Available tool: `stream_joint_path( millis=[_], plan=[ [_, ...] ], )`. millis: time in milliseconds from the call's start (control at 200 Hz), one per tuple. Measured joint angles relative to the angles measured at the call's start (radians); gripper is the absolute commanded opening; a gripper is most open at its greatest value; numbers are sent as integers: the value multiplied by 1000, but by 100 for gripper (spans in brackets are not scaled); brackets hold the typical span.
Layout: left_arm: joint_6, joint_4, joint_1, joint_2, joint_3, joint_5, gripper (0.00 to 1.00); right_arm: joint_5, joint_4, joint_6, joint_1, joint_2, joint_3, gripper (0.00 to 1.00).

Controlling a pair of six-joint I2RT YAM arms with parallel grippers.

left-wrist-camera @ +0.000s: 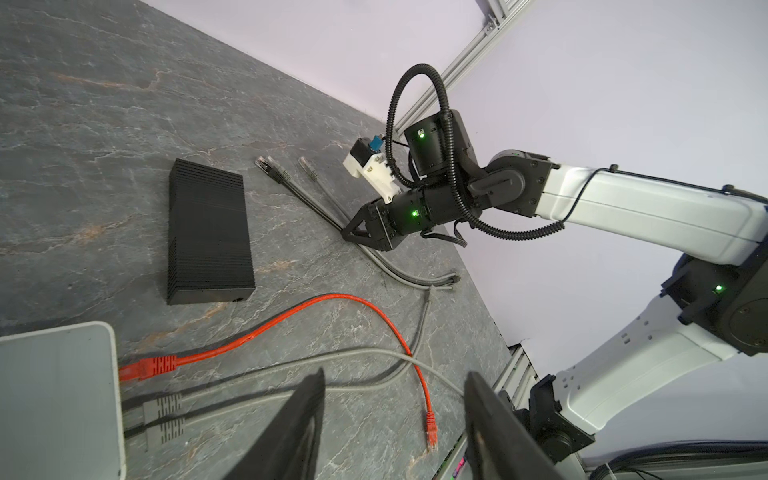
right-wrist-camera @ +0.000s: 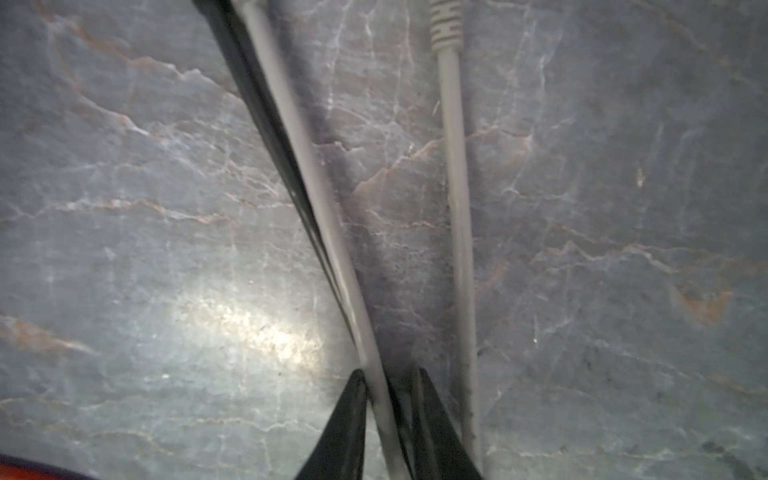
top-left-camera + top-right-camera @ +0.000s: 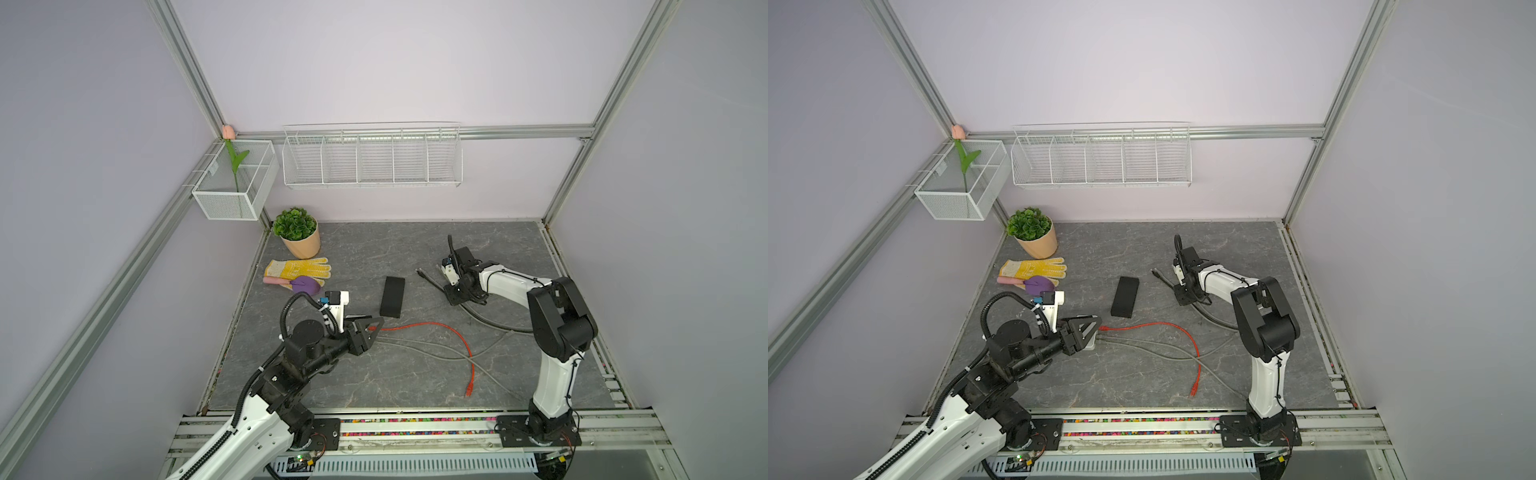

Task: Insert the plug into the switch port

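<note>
The white switch (image 1: 58, 395) lies under my left gripper (image 1: 395, 374), and only an edge of the switch (image 3: 1091, 344) shows in a top view. A red cable (image 1: 149, 368) and two grey cables are plugged into it. My left gripper (image 3: 376, 328) hovers open, holding nothing. At the back right lie two loose cable ends. One plug (image 3: 420, 272) points left, and the other plug (image 2: 445, 25) lies beside it. My right gripper (image 2: 388, 382) is down on the table with its jaws still slightly open round the grey cable (image 2: 316, 187). A dark strand runs along that cable.
A black ribbed box (image 3: 392, 296) lies mid-table between the arms. The red cable's free plug (image 3: 468, 390) rests near the front rail. A potted plant (image 3: 297, 232), a yellow glove (image 3: 297, 269) and a purple item sit at the back left. Wire baskets (image 3: 372, 160) hang on the wall.
</note>
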Motion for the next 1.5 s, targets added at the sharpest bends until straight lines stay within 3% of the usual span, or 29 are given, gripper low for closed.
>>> stream_joint_path(
  millis=[270, 595, 740, 880, 1060, 1505],
  plan=[
    [11, 65, -3, 106, 18, -18, 54, 2, 0, 7, 10, -1, 0, 12],
    [72, 114, -3, 169, 51, -18, 54, 15, -23, 11, 68, -37, 5, 16],
    [92, 140, -3, 199, 53, -18, 54, 26, -24, 13, 69, -51, 8, 11],
    [92, 179, -3, 193, 46, -22, 54, 33, -28, 11, 69, -51, 8, 19],
    [92, 198, -3, 188, 32, -22, 55, 30, -38, 13, 69, -51, 10, 22],
    [92, 214, -3, 152, 17, -22, 55, 14, -46, 14, 69, -33, 10, 22]
  ],
)
